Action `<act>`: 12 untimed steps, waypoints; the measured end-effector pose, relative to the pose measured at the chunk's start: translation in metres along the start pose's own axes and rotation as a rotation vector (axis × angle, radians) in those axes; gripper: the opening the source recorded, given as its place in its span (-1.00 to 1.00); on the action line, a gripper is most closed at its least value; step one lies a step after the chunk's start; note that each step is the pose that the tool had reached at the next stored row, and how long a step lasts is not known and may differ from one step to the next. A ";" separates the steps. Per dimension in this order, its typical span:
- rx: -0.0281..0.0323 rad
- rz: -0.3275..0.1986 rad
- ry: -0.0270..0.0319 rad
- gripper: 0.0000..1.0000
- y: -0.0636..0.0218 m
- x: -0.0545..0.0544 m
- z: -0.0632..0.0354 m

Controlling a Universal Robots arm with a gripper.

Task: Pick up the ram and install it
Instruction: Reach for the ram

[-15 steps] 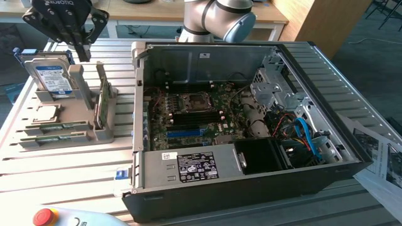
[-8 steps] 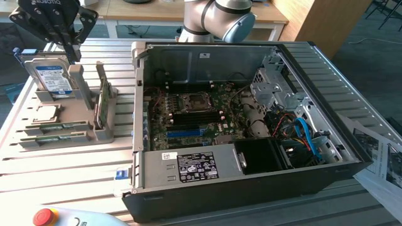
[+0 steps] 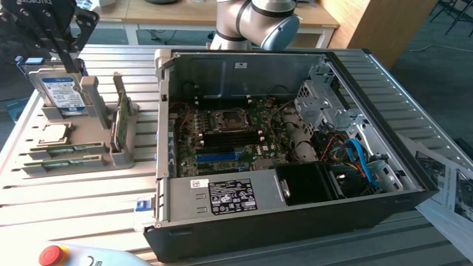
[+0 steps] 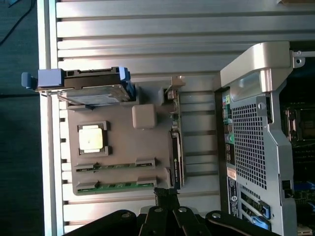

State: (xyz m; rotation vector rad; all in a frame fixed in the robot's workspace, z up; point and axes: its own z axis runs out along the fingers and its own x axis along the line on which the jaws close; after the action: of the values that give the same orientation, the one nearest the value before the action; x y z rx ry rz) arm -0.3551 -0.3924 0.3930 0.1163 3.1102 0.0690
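The hand (image 4: 166, 194) hung above the table (image 3: 81, 205) with its two fingers pressed together and nothing between them, near the edge of the grey holder (image 4: 123, 147) that stood beside the open computer case (image 3: 296, 138). The ram (image 3: 65, 149) lay flat and untouched in a slot at the holder's front end in the exterior view. A second green stick (image 3: 61, 163) lay just beside it, close to the silver processor (image 3: 53, 134) and the upright hard drive (image 3: 61, 91).
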 end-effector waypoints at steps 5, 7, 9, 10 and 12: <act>0.0000 0.000 0.0000 -0.79 -0.0009 0.013 -0.0004; 0.0000 0.000 0.0000 -0.79 -0.0013 0.017 -0.0005; -0.0001 0.000 0.0000 -0.79 -0.0016 0.022 -0.0007; 0.0000 0.000 0.0000 -0.79 -0.0018 0.025 -0.0008; 0.0000 0.000 0.0000 -0.79 -0.0022 0.029 -0.0009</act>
State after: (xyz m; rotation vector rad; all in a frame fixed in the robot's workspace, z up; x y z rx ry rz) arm -0.3847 -0.3924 0.3930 0.1164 3.1102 0.0689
